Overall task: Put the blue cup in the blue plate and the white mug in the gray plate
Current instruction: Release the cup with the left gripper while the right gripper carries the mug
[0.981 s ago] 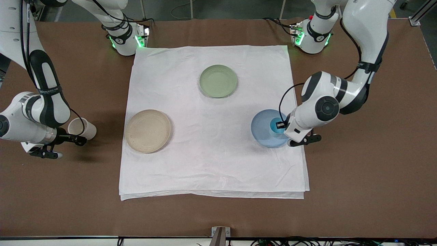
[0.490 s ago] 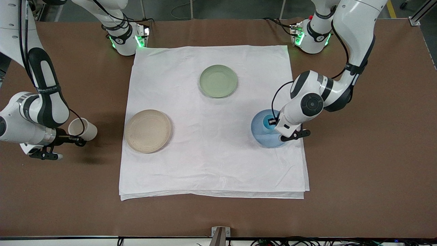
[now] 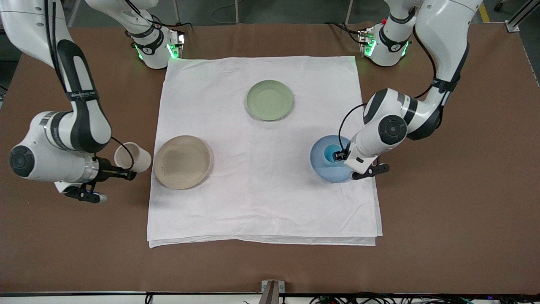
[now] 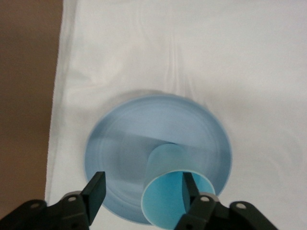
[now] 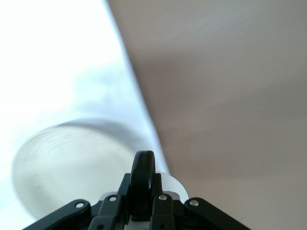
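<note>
Left gripper [image 4: 141, 196], jaws parted, frees the blue cup [image 4: 175, 189] standing between them on the blue plate [image 4: 124, 143]. Right gripper [image 5: 140, 203], jaws clamped on the white mug [image 3: 133, 157] handle, carries it beside the gray plate [image 3: 182, 161].

No text, label, brand, number or sign can be read anywhere. A black band [image 3: 82, 94] on the right arm's forearm, above the right gripper [image 3: 126, 171], carries small white lettering, but it is too small to make out. A like black band [image 3: 447, 81] sits on the left arm's forearm, above the left gripper [image 3: 344, 158]; its marks cannot be read either.
</note>
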{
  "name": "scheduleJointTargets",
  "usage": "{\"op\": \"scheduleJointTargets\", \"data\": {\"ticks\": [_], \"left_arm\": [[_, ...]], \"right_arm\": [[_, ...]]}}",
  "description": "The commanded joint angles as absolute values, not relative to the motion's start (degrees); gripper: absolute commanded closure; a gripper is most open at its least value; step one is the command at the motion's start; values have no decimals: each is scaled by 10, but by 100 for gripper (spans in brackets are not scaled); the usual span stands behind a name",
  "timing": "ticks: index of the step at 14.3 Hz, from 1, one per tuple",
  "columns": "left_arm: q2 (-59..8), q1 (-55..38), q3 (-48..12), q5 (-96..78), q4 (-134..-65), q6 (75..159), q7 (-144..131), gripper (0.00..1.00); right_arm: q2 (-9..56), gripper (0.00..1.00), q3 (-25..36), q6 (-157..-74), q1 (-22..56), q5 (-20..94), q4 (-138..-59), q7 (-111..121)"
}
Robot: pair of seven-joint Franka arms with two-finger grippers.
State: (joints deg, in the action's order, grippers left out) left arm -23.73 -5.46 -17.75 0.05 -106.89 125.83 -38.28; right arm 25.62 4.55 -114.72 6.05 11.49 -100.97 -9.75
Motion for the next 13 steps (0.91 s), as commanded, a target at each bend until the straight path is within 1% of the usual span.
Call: {"op": "scheduleJointTargets", "data": {"ticks": [1, 2, 4, 5, 6, 7, 8, 9, 10, 12, 13], "left_arm": [[-221, -12, -177, 16, -961, 1151, -389, 0], [-221, 5, -177, 29, -915, 1107, -387, 0], [-217, 24, -178, 92, -847, 1035, -360, 0], [-198, 30, -178, 120, -819, 994, -335, 0], [-181, 42, -179, 120, -809, 973, -316, 0], [-161, 60, -184, 116, -807, 958, -298, 0], [-136, 69, -184, 112, -807, 942, -281, 0], [-114, 76, -184, 109, -808, 921, -252, 0], [-93, 86, -185, 103, -807, 904, -217, 0], [-78, 91, -185, 101, -809, 891, -176, 0], [-76, 94, -185, 94, -806, 869, -164, 0]], "right_arm": [[220, 100, 52, -1180, 118, 131, -1072, -178], [219, 100, 52, -1202, 146, 131, -1085, -209], [221, 100, 52, -1258, 170, 131, -1119, -233], [222, 99, 52, -1288, 181, 131, -1138, -233], [222, 97, 52, -1301, 183, 131, -1148, -232], [224, 85, 52, -1299, 183, 131, -1147, -231], [226, 44, 52, -1298, 182, 131, -1145, -229], [226, 0, 52, -1300, 182, 131, -1145, -229], [226, 0, 52, -1295, 180, 130, -1142, -226], [219, 0, 54, -1275, 178, 130, -1123, -224], [210, 0, 57, -1228, 176, 129, -1095, -222]]}}
